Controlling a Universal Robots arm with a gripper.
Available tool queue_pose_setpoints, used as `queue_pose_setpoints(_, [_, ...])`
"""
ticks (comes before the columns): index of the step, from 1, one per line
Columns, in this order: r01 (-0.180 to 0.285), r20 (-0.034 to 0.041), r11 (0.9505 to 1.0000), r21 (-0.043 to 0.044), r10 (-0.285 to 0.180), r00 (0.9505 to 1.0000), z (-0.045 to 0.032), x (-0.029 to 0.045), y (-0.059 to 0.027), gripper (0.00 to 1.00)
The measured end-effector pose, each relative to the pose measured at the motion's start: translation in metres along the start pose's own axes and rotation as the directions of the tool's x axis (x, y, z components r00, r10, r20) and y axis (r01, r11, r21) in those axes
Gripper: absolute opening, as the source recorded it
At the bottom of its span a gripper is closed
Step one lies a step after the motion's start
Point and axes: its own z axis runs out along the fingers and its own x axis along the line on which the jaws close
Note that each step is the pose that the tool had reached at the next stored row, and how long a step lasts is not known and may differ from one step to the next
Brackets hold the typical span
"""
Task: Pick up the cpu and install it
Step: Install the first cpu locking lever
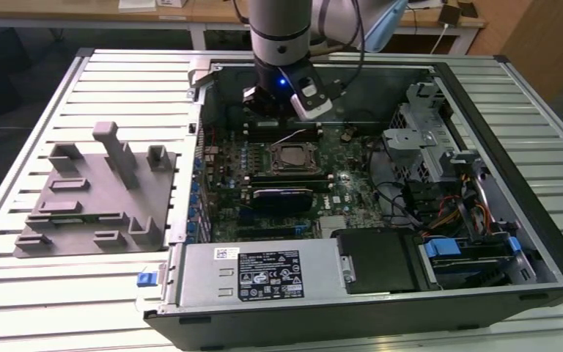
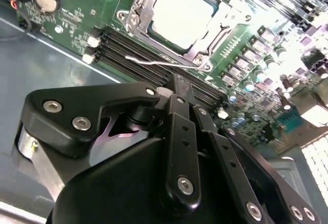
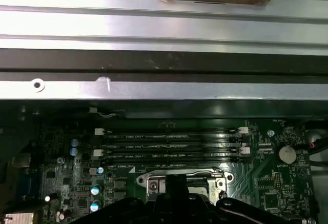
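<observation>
Flat silvery square cpu [image 2: 182, 14] in metal socket frame [image 2: 135, 16]; black pincer [image 2: 177, 84] nearby, state unclear.

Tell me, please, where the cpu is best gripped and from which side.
Grip the cpu by two opposite edges, coming straight down from above. It lies flat inside the socket frame, which stands close around it, so a sideways approach looks blocked and only its top is free.

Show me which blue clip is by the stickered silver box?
The blue clip at the silver box's end, exterior view's left; the other blue clip sits among cables.
</observation>
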Motion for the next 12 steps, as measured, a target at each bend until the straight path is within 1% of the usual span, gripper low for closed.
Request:
queue_pose_setpoints(2, [-0.018, 0.0041, 0.9998, 0.0015, 0.018, 0.9998, 0.0017, 0.0001, -0.0005, 0.11])
queue_pose_setpoints(4, [-0.048, 0.0104, 0.9988, 0.0038, 0.048, 0.9988, 0.0035, 0.0003, -0.0008, 0.11])
queue_pose_setpoints(8, [-0.110, 0.0235, 0.9939, 0.0077, 0.110, 0.9937, 0.0072, 0.0006, -0.0016, 0.11])
queue_pose_setpoints(9, [-0.120, 0.0256, 0.9927, 0.0080, 0.120, 0.9924, 0.0080, 0.0006, -0.0018, 0.11])
queue_pose_setpoints(10, [-0.128, 0.0273, 0.9917, 0.0071, 0.128, 0.9914, 0.0087, 0.0007, -0.0019, 0.11])
queue_pose_setpoints(12, [-0.143, 0.0298, 0.9897, 0.0023, 0.143, 0.9892, 0.0098, 0.0008, -0.0022, 0.11])
